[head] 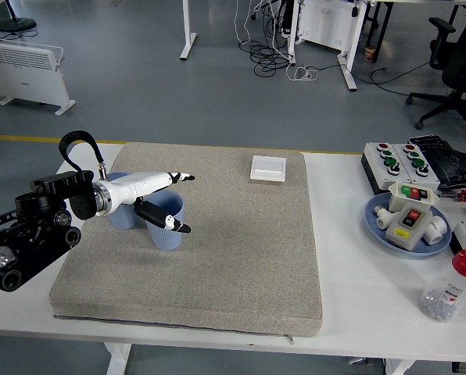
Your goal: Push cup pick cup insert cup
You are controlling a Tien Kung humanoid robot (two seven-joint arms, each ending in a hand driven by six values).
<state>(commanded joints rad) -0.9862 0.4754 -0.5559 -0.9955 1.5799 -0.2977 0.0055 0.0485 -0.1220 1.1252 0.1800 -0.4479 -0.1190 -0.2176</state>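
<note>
Currently: left hand (161, 197) over the two blue cups on grey mat (241, 266), fingers spread, nothing gripped. Upper fingers (178, 178) stretched out above the near cup (165, 226), thumb slanting down across its front. Far cup (121, 216) just behind, touching or nearly, mostly hidden by forearm. Both upright, left part of mat. White box (267, 168) at mat's far edge. Blue plate (389, 232) with switch parts well right.
</note>
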